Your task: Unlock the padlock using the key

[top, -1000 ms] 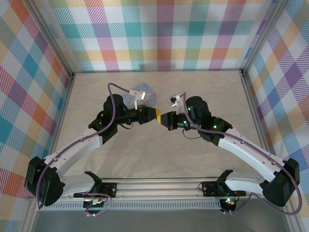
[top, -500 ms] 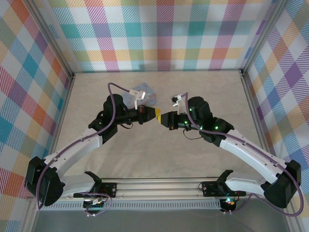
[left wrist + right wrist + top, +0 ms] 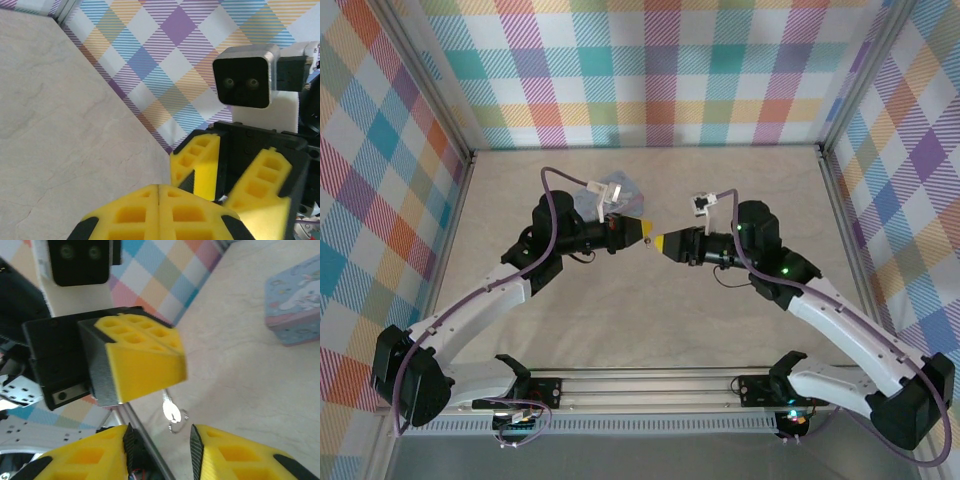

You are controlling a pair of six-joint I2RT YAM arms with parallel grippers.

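1. Yellow, ribbed fingers of the left end effector (image 3: 642,232) are clenched flat together with no gap showing. A small silver piece (image 3: 171,411) hangs from under their tip, so I judge it is pinched there.
2. Whether the silver piece is the key or part of the padlock is too small to tell. It shows a shiny oval with a thin loop at its side, hanging clear above the counter (image 3: 620,320).
3. The right end effector (image 3: 161,429) faces the left one tip to tip, just beside it. Its fingers are parted with nothing between them, so it is released. The silver piece hangs just in front of that gap without touching either finger.
4. Both arms reach in from the near corners and meet over the middle of the counter.
5. A pale blue tin (image 3: 295,302) with a cartoon picture lies on the counter beyond the left arm, well apart from the two tips. It takes no part in this.
6. Plaid walls (image 3: 650,70) close in the counter on three sides.
7. Progress, as a judgement: the task is at an early stage.
   - Done: one small metal part is lifted and held in the left fingers.
   - Not yet done: no key sits in a keyhole and no shackle has sprung open.
   - Left to do: the right end effector must grasp the matching part and line it up with the held one. The key must then be pushed in and turned.
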